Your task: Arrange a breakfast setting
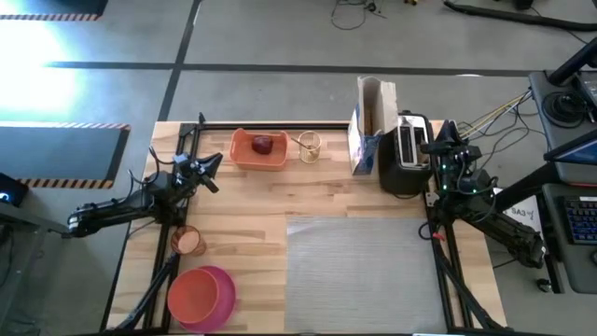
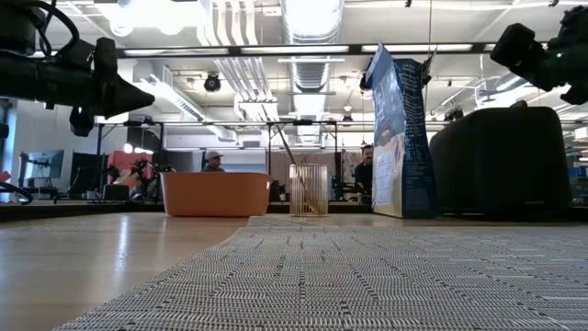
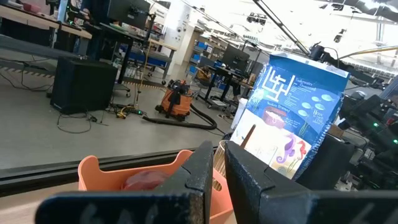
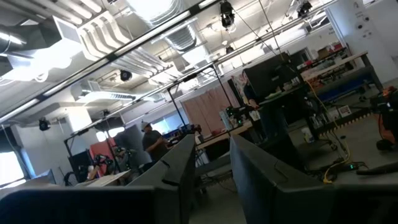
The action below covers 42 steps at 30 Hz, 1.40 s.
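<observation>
Neither arm holds anything. The left gripper [image 1: 213, 173] hangs in the air over the left half of the wooden table [image 1: 252, 224], near the orange rectangular tray [image 1: 258, 149]; its two dark fingers [image 3: 205, 171] are pressed almost together, with only a thin slit between them, and nothing sits in that slit. The right gripper [image 1: 446, 133] is raised at the far right edge, just beside the black-and-silver toaster [image 1: 409, 154]; its fingers [image 4: 180, 165] stand a little apart, and only the room shows through the gap.

At the near left corner the round pink plate [image 1: 224, 291] carries the smaller orange bowl [image 1: 193, 294]; whether anything lies in the bowl cannot be told. Just beyond them the small orange cup [image 1: 189, 241] stands upright on the bare wood, close under the left arm. The grey woven rectangular placemat [image 1: 364, 271] covers the near right part of the table, with nothing on it.

Along the far edge, the tray holds the red apple [image 1: 264, 144]. To its right stands a clear ribbed glass holder [image 1: 310, 147] with a thin stick-like thing leaning in it; what that is cannot be told. Further right is a tall blue-and-white carton [image 1: 367, 131] with its top open, touching or nearly touching the toaster. Toast shows in the toaster's right slot from above.

People sit at desks in the room behind the table.
</observation>
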Each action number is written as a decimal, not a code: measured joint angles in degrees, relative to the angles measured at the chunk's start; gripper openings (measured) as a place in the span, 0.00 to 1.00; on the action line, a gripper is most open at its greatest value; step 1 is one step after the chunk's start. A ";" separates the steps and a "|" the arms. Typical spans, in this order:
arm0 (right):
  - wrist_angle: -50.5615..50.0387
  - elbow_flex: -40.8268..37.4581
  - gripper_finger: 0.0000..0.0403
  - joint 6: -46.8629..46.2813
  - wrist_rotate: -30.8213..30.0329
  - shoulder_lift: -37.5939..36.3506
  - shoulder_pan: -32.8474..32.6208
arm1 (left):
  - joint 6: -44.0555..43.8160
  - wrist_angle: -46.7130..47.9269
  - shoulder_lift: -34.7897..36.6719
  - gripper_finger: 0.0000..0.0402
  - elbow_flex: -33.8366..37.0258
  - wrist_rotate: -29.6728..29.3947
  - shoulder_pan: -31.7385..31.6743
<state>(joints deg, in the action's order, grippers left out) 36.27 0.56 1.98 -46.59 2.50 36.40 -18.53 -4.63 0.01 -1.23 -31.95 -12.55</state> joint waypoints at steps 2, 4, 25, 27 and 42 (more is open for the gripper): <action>0.00 -0.02 0.23 0.00 0.01 0.00 0.00 | -0.01 -0.02 0.00 0.06 0.00 0.01 0.00; -0.01 -0.02 0.23 0.00 0.01 0.02 0.00 | 0.01 0.00 0.00 0.06 0.00 -0.02 0.00; -0.02 -0.02 0.23 0.00 -0.02 0.02 0.00 | -4.42 -2.46 -0.20 0.06 0.04 1.06 0.04; -0.02 -0.01 0.23 -0.01 0.01 0.01 0.02 | -4.14 -2.09 -0.20 0.06 0.04 1.21 0.06; 0.00 -0.02 0.23 0.00 0.00 0.01 0.01 | -7.70 -0.87 -1.10 0.06 0.04 -6.14 0.07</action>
<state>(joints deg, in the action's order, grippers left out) 36.27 0.54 1.98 -46.59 2.51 36.41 -26.24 -5.50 -1.09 -1.19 -38.09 -12.49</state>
